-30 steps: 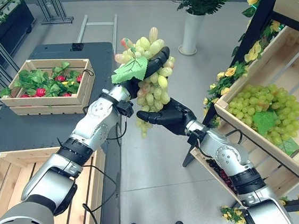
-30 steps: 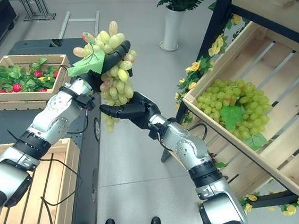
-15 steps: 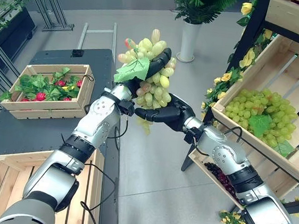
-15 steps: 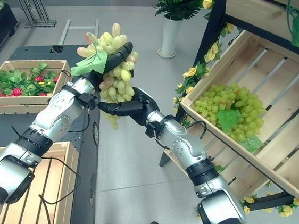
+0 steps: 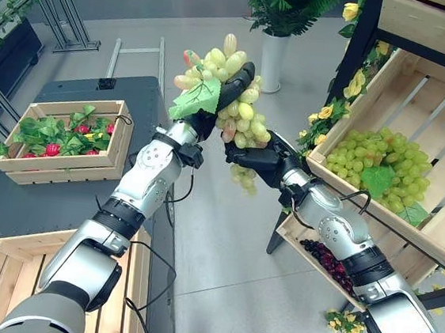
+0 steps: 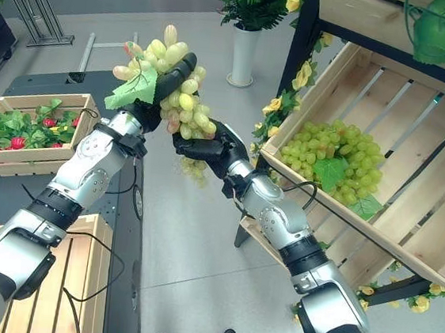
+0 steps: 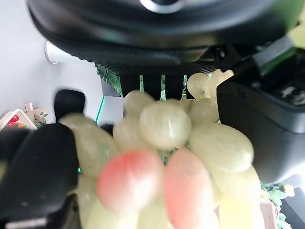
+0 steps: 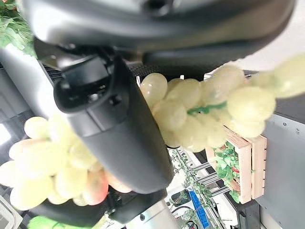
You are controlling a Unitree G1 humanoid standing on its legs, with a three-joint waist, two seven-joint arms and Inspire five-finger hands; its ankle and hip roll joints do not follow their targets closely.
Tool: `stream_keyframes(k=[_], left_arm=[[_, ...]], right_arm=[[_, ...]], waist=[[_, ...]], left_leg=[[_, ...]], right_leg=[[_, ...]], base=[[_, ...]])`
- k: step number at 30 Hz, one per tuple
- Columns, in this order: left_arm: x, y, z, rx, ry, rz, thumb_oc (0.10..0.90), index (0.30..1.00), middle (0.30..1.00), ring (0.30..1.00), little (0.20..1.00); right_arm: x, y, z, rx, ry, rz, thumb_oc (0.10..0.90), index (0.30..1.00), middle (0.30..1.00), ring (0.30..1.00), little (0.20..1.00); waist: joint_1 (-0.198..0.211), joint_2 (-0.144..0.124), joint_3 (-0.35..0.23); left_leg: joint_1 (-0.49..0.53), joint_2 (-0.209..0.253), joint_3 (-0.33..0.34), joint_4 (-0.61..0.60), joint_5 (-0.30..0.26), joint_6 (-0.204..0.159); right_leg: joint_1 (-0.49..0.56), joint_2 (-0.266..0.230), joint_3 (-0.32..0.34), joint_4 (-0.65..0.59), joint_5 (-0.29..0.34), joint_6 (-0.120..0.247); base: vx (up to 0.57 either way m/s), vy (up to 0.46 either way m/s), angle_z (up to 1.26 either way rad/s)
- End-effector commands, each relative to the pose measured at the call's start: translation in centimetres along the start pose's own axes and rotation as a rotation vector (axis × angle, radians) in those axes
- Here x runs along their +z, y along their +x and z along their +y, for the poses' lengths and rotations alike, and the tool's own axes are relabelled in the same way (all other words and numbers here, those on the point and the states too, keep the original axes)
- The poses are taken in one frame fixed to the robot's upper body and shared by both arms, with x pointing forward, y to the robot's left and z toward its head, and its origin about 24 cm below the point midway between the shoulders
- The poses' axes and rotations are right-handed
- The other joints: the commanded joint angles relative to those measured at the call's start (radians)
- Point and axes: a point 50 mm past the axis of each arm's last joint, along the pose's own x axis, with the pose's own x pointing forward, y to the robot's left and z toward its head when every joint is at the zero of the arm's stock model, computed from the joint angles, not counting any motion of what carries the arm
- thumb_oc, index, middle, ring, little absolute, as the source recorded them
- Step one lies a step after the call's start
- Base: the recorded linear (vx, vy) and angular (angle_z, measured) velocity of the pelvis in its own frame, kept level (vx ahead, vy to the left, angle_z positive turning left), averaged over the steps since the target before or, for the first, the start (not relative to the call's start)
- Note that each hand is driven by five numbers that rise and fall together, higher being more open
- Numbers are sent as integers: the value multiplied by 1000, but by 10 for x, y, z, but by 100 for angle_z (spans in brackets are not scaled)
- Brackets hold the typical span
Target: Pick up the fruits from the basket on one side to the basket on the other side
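A bunch of pale green grapes (image 5: 240,113) with a green leaf is held up in the air between the two sides. My left hand (image 5: 232,88) is shut on its upper part, fingers curled over the top. My right hand (image 5: 261,161) comes from the right and closes round the bunch's middle, with the lowest grapes hanging below it. In the right wrist view the thumb (image 8: 124,138) lies across the grapes (image 8: 190,114). A slanted wooden crate (image 5: 407,226) on the right shelf holds more green grapes (image 5: 374,159). An empty wooden crate (image 5: 3,287) sits at lower left.
A second crate (image 5: 64,162) with leaves and red fruit stands on the dark table (image 5: 42,211) at the left. A lower shelf crate (image 5: 298,246) holds dark fruit. A white vase (image 5: 272,56) with a plant stands behind. Open floor lies between table and shelf.
My right hand rose from beneath the bunch and closed round its middle. The bunch now leans toward the right. The camera turned slightly, shifting the scene left.
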Motion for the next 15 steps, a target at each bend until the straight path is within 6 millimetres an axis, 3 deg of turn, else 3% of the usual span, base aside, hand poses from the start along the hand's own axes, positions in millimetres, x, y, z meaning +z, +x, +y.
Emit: stream_keyframes(k=[1, 2, 11, 15], left_arm=[[38, 19, 19, 98, 20, -162, 599, 599, 599, 599, 599], [36, 18, 21, 110, 26, -154, 800, 900, 900, 900, 900], [19, 5, 41, 215, 82, -79, 800, 900, 900, 900, 900], [0, -9, 49, 192, 68, -2, 800, 900, 900, 900, 900]], right_arm=[[80, 5, 9, 38, 21, -419, 400, 300, 300, 300, 300], [80, 4, 7, 31, 22, -422, 400, 300, 300, 300, 300], [86, -9, -13, -55, 8, -466, 400, 300, 300, 300, 300], [95, -24, -29, -113, -35, -501, 400, 300, 300, 300, 300]], waist=[[9, 27, -149], [7, 27, -148], [-4, 26, -149], [-12, 23, -145]], left_leg=[[-18, -51, -42, 11, -108, -3], [-17, -50, -41, 11, -108, -4], [-14, -48, -35, 4, -108, -3], [-13, -47, -29, 3, -109, -2]], right_leg=[[-5, 68, -7, 1, -41, -62], [-5, 68, -6, 1, -41, -62], [-10, 71, 3, 1, -38, -58], [-14, 74, 16, 1, -34, -56]], base=[[0, 0, 0], [0, 0, 0], [0, 0, 0], [0, 0, 0]])
